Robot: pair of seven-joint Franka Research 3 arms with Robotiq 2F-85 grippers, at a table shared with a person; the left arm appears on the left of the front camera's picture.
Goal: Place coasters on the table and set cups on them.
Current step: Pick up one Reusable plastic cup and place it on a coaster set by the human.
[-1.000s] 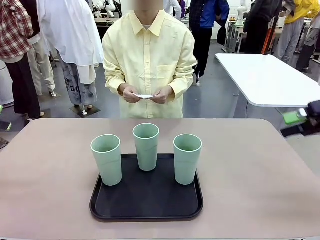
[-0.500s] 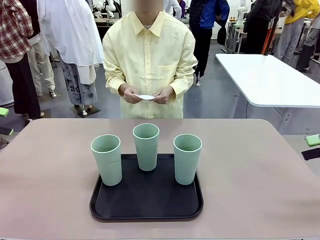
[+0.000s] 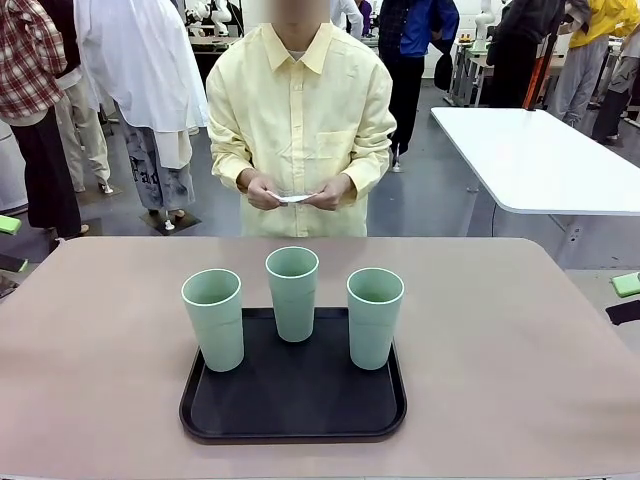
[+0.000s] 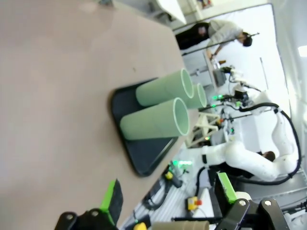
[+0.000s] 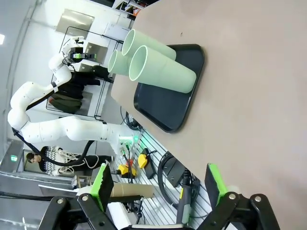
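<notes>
the coasters [image 3: 292, 196] are pinched in the person's hands [image 3: 262, 190] beyond the counter [image 3: 500, 330], seemingly ready to lay down. the three cups [image 3: 293, 295] stand upright on the black tray [image 3: 290, 395] mid-counter. the left gripper [image 4: 169, 191] and right gripper [image 5: 158, 187] hang released and empty at the sides, likely leaving room.

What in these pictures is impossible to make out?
Coasters, front view: the person's hands cover most; number and edges too small to tell.
Third cup, left wrist view: nearer cups hide all but its rim.
Right end effector, front view: cut off by the right edge.
</notes>
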